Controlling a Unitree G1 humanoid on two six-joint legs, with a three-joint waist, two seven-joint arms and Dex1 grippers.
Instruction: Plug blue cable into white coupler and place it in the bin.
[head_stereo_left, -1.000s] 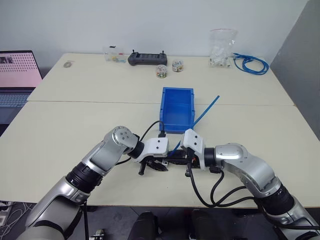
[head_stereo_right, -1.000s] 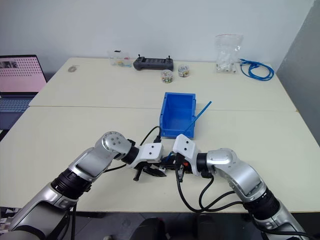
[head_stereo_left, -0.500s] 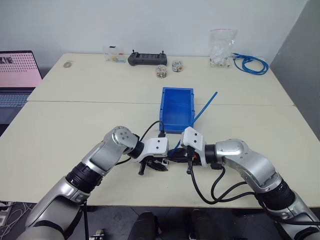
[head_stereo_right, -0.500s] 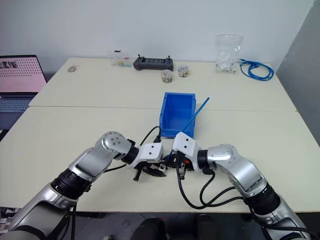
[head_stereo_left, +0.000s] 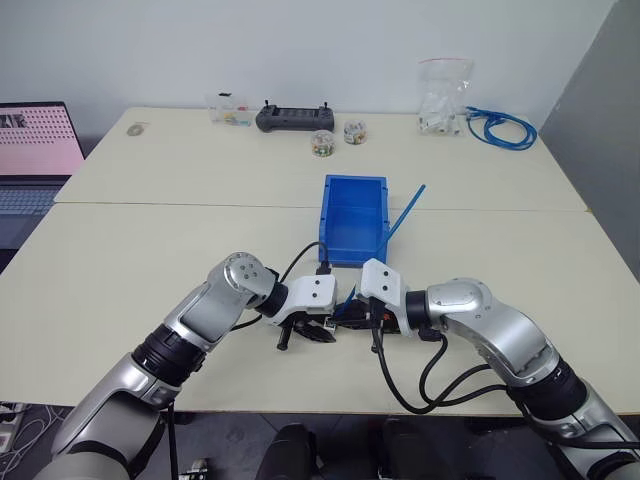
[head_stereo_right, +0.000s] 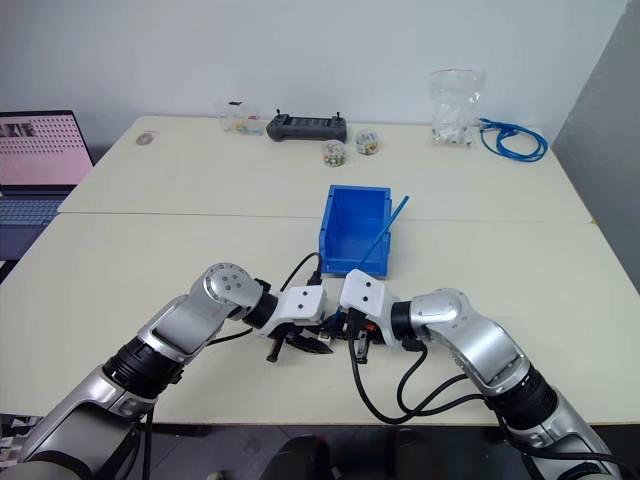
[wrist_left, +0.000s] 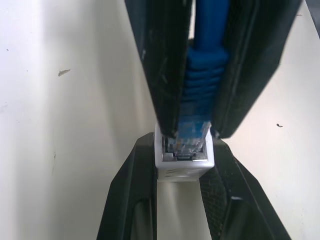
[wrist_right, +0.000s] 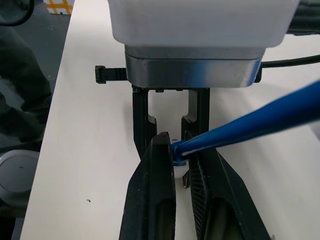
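Note:
My left gripper (wrist_left: 182, 146) is shut on the white coupler (wrist_left: 183, 168), a small white block with its socket facing my right gripper. My right gripper (wrist_right: 176, 145) is shut on the blue cable (wrist_left: 205, 75) just behind its clear plug, and the plug's tip sits in the mouth of the coupler's socket. Both grippers meet low over the table's near edge (head_stereo_left: 335, 325). From there the blue cable (head_stereo_left: 402, 220) rises stiffly to the back right, its free end in the air past the right wall of the bin (head_stereo_left: 327, 215). The blue bin stands just behind the grippers.
Along the far edge lie a black controller (head_stereo_left: 288, 117), two small jars (head_stereo_left: 323, 143), a clear bag of white parts (head_stereo_left: 444, 100) and a coiled blue cable (head_stereo_left: 500, 127). A laptop (head_stereo_left: 35, 140) stands at the left.
My right wrist has turned a little, and the cable's free end has swung to the left, closer to the bin. The left gripper and the coupler have held still.

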